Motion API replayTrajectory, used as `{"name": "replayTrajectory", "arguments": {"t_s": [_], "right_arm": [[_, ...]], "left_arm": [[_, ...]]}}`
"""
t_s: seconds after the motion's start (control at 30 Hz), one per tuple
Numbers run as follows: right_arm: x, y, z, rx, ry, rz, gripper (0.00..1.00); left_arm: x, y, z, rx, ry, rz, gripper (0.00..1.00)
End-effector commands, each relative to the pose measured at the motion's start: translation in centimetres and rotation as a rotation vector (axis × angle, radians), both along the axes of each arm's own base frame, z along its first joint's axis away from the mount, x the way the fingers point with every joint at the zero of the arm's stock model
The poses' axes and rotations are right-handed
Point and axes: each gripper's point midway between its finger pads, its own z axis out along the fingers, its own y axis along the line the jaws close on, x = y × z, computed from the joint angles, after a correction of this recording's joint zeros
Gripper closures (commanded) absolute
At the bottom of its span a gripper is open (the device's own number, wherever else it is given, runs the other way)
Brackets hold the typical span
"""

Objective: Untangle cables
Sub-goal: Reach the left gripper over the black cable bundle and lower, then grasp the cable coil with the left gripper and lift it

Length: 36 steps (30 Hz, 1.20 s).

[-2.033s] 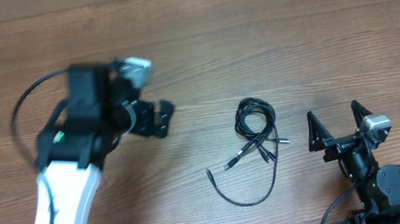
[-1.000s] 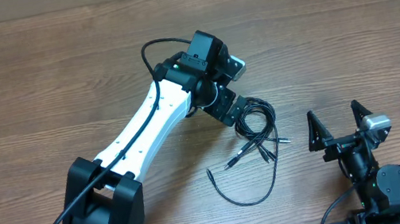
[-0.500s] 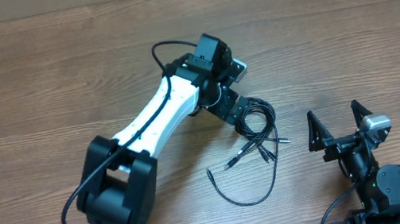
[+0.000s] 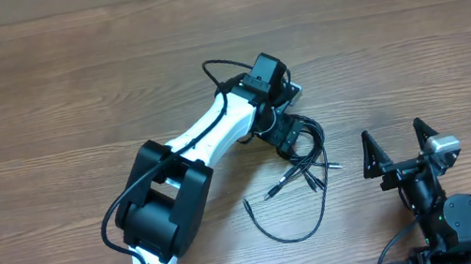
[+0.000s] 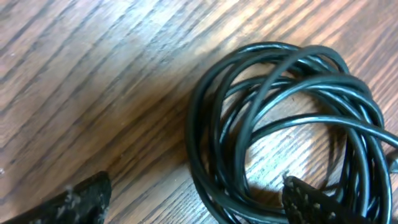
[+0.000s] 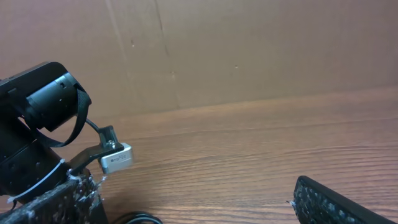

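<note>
The cables [image 4: 307,151] are thin black cords in the middle of the table: a bunched coil, silver-tipped plug ends [image 4: 304,176] below it, and one loose loop [image 4: 294,232] trailing toward the front. My left gripper [image 4: 286,133] is down at the coil's left side. In the left wrist view it [image 5: 189,205] is open, its fingertips [image 5: 71,200] either side of the coil's near-left strands [image 5: 211,155]. My right gripper [image 4: 393,135] is open and empty to the right of the cables. It [image 6: 196,208] points over bare wood.
The wooden table [image 4: 410,38] runs to a brown wall at the back [image 6: 249,50]. The left arm's white link [image 4: 207,132] stretches from the front left to the coil. The left wrist camera [image 6: 115,157] shows in the right wrist view.
My left arm has swung from the far left across to the cable coil and come down over its left side. The right arm and cables have not moved.
</note>
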Motion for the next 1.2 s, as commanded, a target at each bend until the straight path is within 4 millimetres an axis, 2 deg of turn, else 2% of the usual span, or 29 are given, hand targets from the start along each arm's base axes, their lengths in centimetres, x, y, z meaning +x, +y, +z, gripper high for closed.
{"name": "replayTrajectory", "arguments": {"t_s": [0.0,0.13,0.23,0.4,0.47,0.53,0.57,0.63,0.67,0.7,0.97,1.03,1.17], "right_arm": [[0.0,-0.1,-0.3,-0.004,-0.001,-0.006,0.00],[0.0,-0.1,-0.3,-0.004,-0.001,-0.006,0.00],[0.0,-0.1,-0.2,-0.004,-0.001,-0.006,0.00],[0.0,-0.1,-0.3,-0.004,-0.001,-0.006,0.00],[0.0,-0.1,-0.2,-0.004,-0.001,-0.006,0.00],[0.0,-0.1,-0.2,-0.004,-0.001,-0.006,0.00],[0.0,-0.1,-0.3,-0.004,-0.001,-0.006,0.00],[0.0,-0.1,-0.3,-0.004,-0.001,-0.006,0.00],[0.0,-0.1,-0.3,-0.004,-0.001,-0.006,0.00],[0.0,-0.1,-0.2,-0.004,-0.001,-0.006,0.00],[0.0,-0.1,-0.3,-0.004,-0.001,-0.006,0.00],[0.0,-0.1,-0.2,-0.004,-0.001,-0.006,0.00],[0.0,-0.1,-0.3,-0.004,-0.001,-0.006,0.00]], "left_arm": [[-0.2,-0.3,-0.7,0.014,0.017,0.034,0.22],[-0.7,-1.0,-0.8,0.028,0.007,0.039,0.21],[-0.4,-0.6,-1.0,0.123,-0.072,0.042,0.21],[-0.1,-0.6,-1.0,0.177,-0.137,0.046,0.22],[-0.1,-0.6,-1.0,0.175,-0.139,0.045,0.33],[-0.1,-0.7,-1.0,0.175,-0.138,0.044,0.57],[-0.1,-0.7,-1.0,0.173,-0.136,0.044,0.62],[-0.1,-0.7,-1.0,0.173,-0.136,0.044,0.78],[-0.1,-0.7,-1.0,0.172,-0.136,0.045,0.90],[-0.1,-0.7,-1.0,0.172,-0.136,0.045,0.95],[0.0,-0.9,-0.6,0.159,-0.140,0.047,0.96],[0.2,-1.1,0.2,0.147,-0.152,0.049,0.96],[1.2,-1.9,4.2,0.085,-0.227,0.061,0.96]]}}
